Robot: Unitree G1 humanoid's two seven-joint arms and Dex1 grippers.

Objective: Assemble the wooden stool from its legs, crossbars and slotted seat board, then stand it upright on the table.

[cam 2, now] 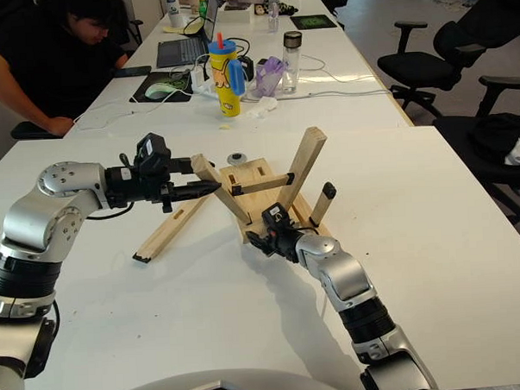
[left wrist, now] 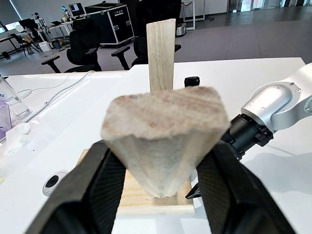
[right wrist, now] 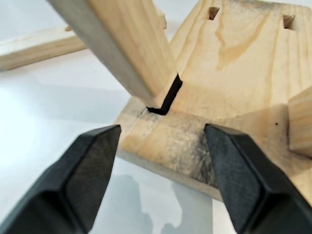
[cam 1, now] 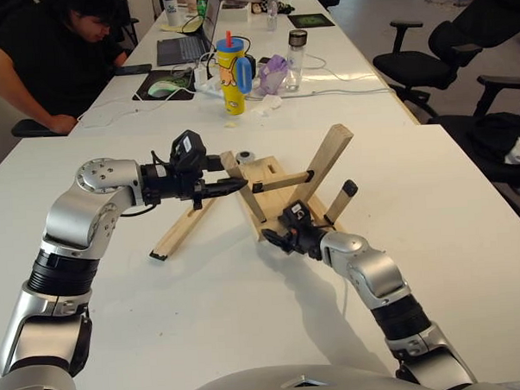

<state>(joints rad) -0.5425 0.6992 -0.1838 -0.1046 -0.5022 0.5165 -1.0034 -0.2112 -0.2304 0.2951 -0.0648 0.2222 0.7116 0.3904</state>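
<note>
Wooden leg (cam 1: 254, 211) slants leftward off seat board (cam 1: 269, 170), tip gripped by left pincer (left wrist: 158, 146); right pincer (right wrist: 161, 130) gapes.

The left gripper (cam 1: 235, 186) closes its fingers on the upper end of a slanted leg (cam 1: 249, 204), which goes down to the slotted seat board (cam 1: 270, 170) on the white tabletop (cam 1: 205, 318). A crossbar (cam 1: 281, 183) points towards it from a taller leg (cam 1: 327, 157). The right gripper (cam 1: 275, 239) is at the board's near edge (contact unclear). A loose leg (cam 1: 184, 228) lies beside.
</note>
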